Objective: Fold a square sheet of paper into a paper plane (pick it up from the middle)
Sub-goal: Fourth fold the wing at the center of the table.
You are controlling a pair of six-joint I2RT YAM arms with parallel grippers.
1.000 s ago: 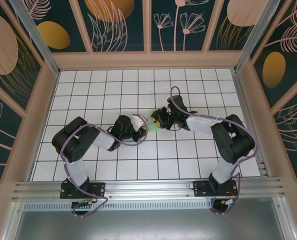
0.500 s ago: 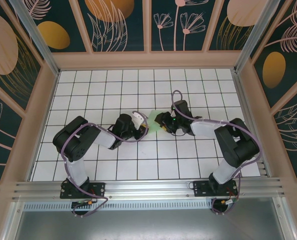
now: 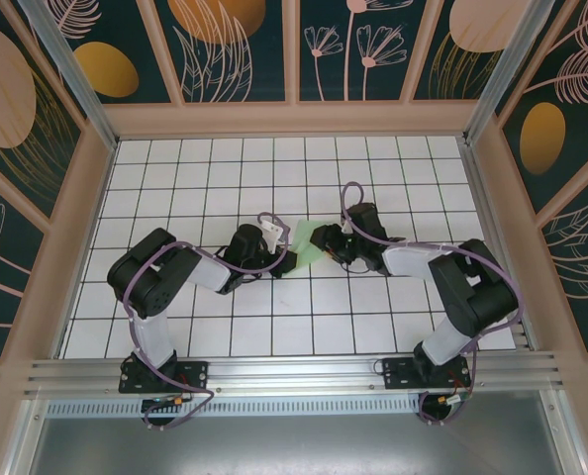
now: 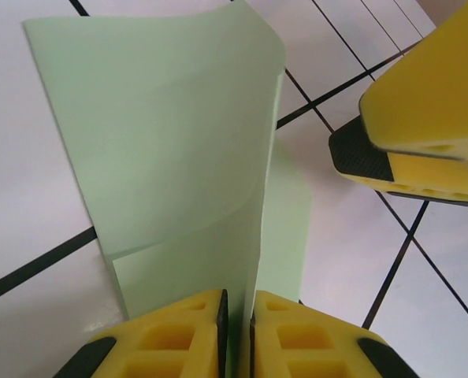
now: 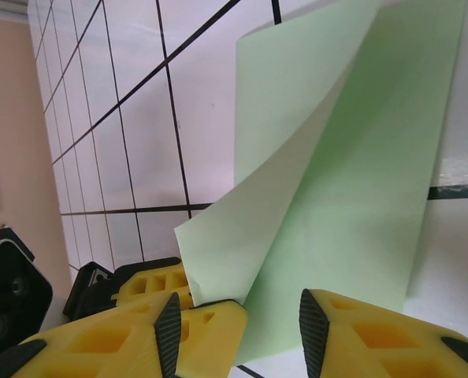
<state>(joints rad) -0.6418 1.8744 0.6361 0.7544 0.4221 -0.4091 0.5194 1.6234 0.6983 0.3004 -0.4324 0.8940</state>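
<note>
The square sheet of paper (image 3: 305, 240), pale mint green, sits folded between the two grippers at the middle of the tiled table. One flap stands up while the rest lies on the tiles (image 4: 171, 150). My left gripper (image 4: 236, 315) is shut on the sheet's upright fold at its near edge (image 3: 287, 252). My right gripper (image 5: 238, 327) is open, its fingers either side of the sheet's lower edge (image 5: 352, 181), not clamping it (image 3: 324, 243). The right gripper's yellow fingers (image 4: 423, 94) hang just beyond the sheet in the left wrist view. The paper plane is out of view.
The white grid table (image 3: 215, 178) is fenced by a tan frame with patterned walls (image 3: 96, 139). Both arms reach inward from bases at the near rail (image 3: 294, 371). Their purple cables (image 3: 348, 193) loop above the wrists.
The left jaws have closed further on the fold. The right gripper opened, shifted right and slightly toward the near edge, and more of the green sheet now shows between the grippers.
</note>
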